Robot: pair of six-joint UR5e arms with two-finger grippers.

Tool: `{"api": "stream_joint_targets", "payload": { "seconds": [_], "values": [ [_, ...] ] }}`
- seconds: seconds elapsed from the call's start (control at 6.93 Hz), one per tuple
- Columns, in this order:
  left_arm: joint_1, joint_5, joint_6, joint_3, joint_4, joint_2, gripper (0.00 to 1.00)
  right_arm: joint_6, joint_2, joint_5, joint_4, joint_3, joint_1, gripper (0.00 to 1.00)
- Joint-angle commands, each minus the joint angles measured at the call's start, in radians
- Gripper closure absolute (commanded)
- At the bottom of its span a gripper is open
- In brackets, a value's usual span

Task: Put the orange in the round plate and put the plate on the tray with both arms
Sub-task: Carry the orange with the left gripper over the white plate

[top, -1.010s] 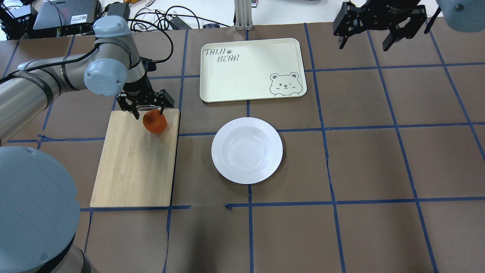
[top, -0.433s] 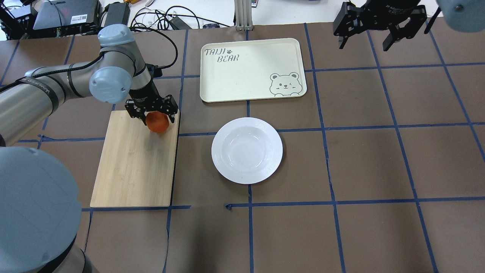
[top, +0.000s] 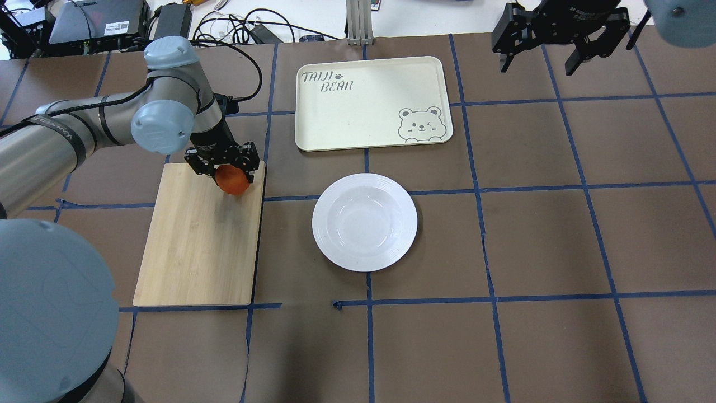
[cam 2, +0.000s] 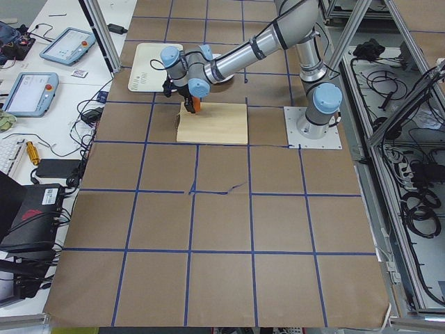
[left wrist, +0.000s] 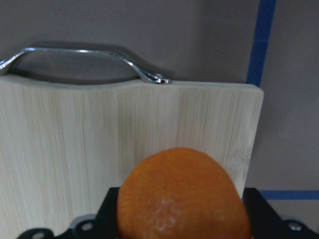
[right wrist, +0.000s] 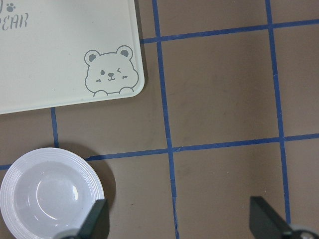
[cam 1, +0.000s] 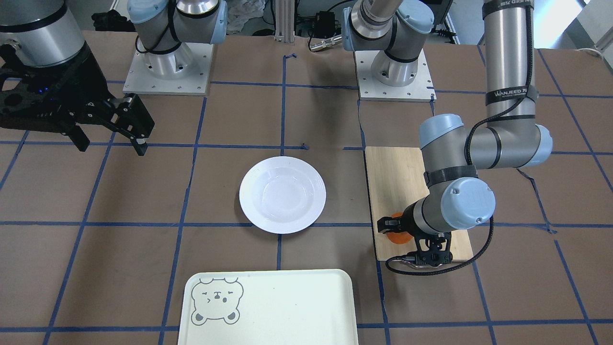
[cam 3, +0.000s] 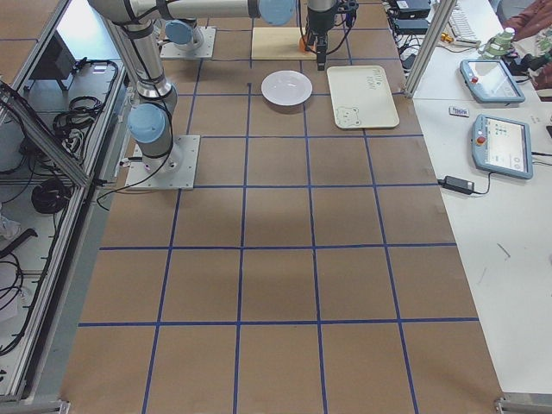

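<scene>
Left gripper point(top: 225, 168): pinching orange point(top: 232, 182) at cutting board point(top: 196, 252) corner. Right gripper point(top: 537, 62): fingers spread, near tray point(top: 358, 112).

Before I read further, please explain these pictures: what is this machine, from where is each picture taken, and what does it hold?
Two robot arms work at a brown table. Four pictures come from fixed cameras: above, opposite, and at each table end. Two come from cameras on the wrists. On the table lie a wooden cutting board, a white round plate and a pale tray, both empty. The left gripper is shut on the orange, over the board's handle end. The right gripper hangs open and empty.
</scene>
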Motion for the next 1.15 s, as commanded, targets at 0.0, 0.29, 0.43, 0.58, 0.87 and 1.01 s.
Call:
{"api": "stream_joint_targets", "payload": {
  "seconds": [0.0, 0.29, 0.43, 0.58, 0.87, 1.01],
  "values": [
    [-0.038, -0.012, -0.017, 0.000, -0.021, 0.060, 1.00, 0.000, 0.000, -0.002, 0.000, 0.000, 0.000, 0.00],
    [-0.217, -0.063, -0.186, -0.004, -0.061, 0.105, 1.00, 0.000, 0.000, 0.001, 0.000, 0.000, 0.000, 0.00],
    [-0.277, -0.081, -0.281, -0.007, -0.059, 0.096, 1.00, 0.000, 0.000, -0.001, 0.000, 0.000, 0.000, 0.00],
    [-0.337, -0.165, -0.404, -0.008, -0.046, 0.072, 1.00, -0.002, 0.001, 0.001, 0.000, 0.000, 0.000, 0.00],
    [-0.421, -0.180, -0.472, -0.010, -0.046, 0.053, 1.00, -0.002, 0.000, 0.001, 0.000, 0.000, 0.000, 0.00],
    [-0.431, -0.180, -0.486, -0.010, -0.030, 0.035, 0.98, 0.000, 0.001, -0.001, 0.000, 0.000, -0.002, 0.00]
  ]
}}
